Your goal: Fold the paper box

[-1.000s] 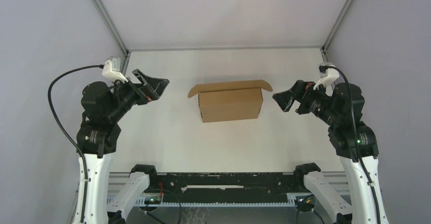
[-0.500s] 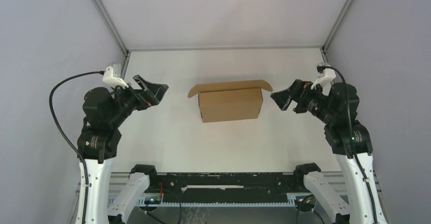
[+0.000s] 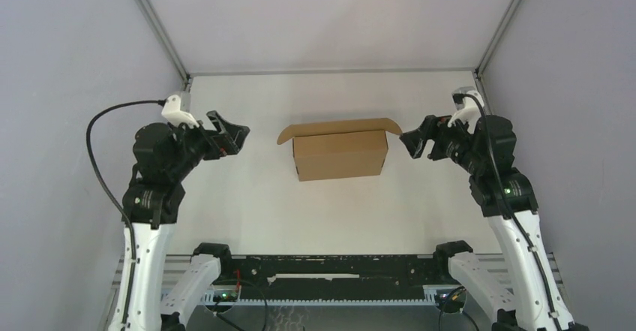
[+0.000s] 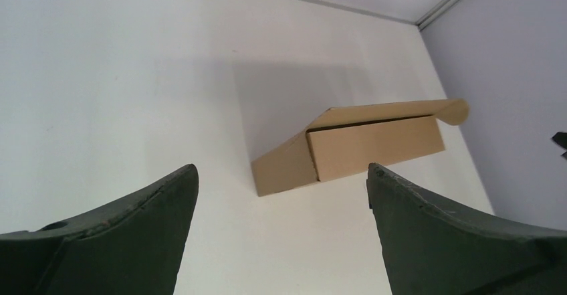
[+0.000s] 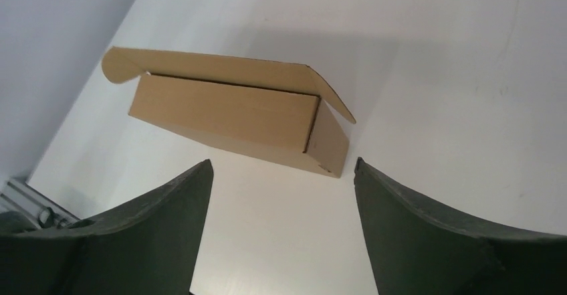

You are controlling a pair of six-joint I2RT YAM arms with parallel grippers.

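On table (image 3: 247,203), paper box (image 3: 341,156), plain brown cardboard

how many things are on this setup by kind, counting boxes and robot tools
paper box: 1
tools: 2, the left tool and the right tool, both open and clear of the box
total: 3

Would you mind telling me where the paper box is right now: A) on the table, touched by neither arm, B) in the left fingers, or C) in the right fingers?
A: the paper box stands on the table, with bare surface between it and both the left fingers and the right fingers.
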